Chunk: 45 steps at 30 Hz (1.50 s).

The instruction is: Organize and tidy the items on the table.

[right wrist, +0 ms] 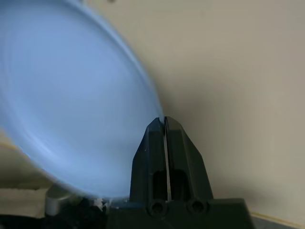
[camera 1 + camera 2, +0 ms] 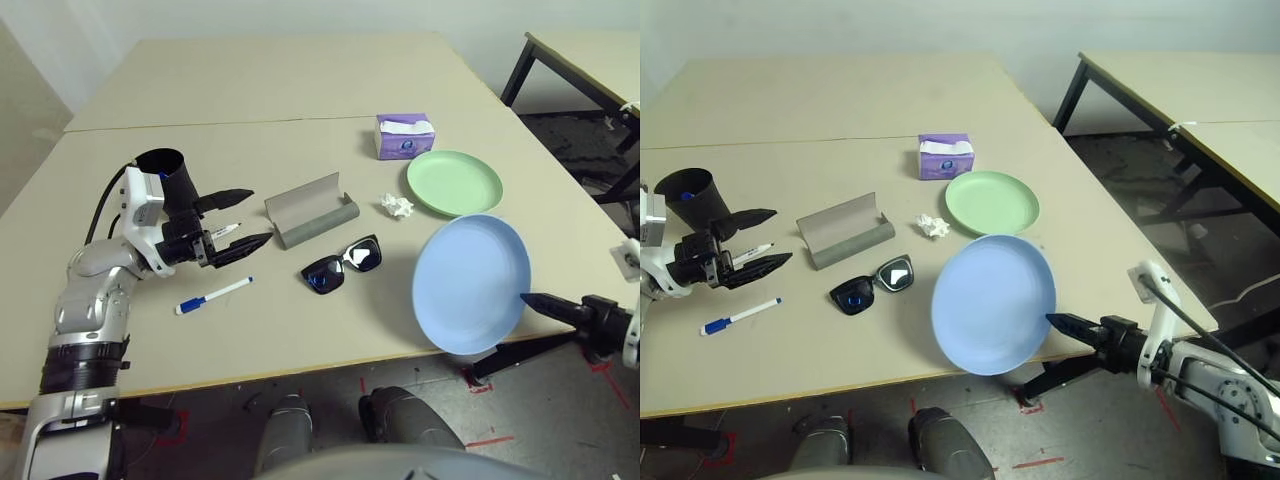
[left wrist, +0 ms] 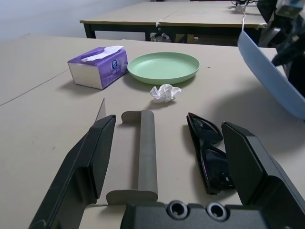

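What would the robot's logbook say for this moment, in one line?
right gripper: shut on blue plate, tilted | left gripper: open, empty | green plate: flat on table

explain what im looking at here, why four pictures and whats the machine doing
It is a humanoid robot at a table. Two pictures come from cameras in its head, looking down over its arms; the other two come from a camera on each wrist, looking along that arm's two black fingers.

The right end effector is shut on the rim of the blue plate, which is tilted up off the table. The left end effector is open and holds nothing; it hangs near the grey glasses case.

Also on the table: black sunglasses, a marker with a blue cap, another marker between the left fingers, a black cup, a crumpled tissue, a green plate and a purple tissue box.
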Each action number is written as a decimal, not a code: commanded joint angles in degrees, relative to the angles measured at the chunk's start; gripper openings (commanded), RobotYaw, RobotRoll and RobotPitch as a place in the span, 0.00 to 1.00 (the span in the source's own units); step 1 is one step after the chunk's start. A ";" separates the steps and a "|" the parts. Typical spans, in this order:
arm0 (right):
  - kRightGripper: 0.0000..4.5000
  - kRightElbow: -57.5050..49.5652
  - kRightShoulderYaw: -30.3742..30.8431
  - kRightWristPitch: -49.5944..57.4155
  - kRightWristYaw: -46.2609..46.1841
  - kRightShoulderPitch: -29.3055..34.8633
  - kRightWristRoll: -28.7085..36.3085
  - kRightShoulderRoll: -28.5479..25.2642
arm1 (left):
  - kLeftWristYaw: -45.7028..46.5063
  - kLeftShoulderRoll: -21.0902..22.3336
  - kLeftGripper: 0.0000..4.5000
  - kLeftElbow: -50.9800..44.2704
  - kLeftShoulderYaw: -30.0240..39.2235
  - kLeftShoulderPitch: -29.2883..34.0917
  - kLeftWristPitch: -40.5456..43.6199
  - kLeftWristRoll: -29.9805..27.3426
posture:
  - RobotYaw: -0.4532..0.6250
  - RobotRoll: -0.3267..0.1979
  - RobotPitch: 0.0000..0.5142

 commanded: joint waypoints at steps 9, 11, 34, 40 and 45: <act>0.01 11.00 10.81 9.13 4.96 -23.39 -0.62 -8.97 | 0.48 -1.03 1.00 -0.67 -0.65 2.64 -1.12 0.98 | 0.32 0.62 0.19; 0.01 14.39 13.05 7.80 4.52 -28.42 -2.68 -8.37 | 0.85 -1.22 1.00 -1.27 -0.64 3.37 -1.16 0.98 | 0.33 0.62 0.20; 0.01 74.29 25.60 -17.46 -1.23 -71.43 -34.13 5.52 | 0.97 -1.94 1.00 -2.09 0.02 8.66 -3.75 0.79 | 0.36 0.62 0.23; 0.01 80.42 21.04 -24.30 -8.69 -73.72 -35.74 7.54 | 0.96 -1.93 1.00 -2.40 -0.24 10.04 -4.42 0.99 | 0.37 0.62 0.24; 0.01 82.58 18.04 -28.09 -13.16 -74.67 -36.67 8.47 | 1.55 -1.90 1.00 -3.86 -0.40 10.73 -4.12 0.90 | 0.37 0.62 0.24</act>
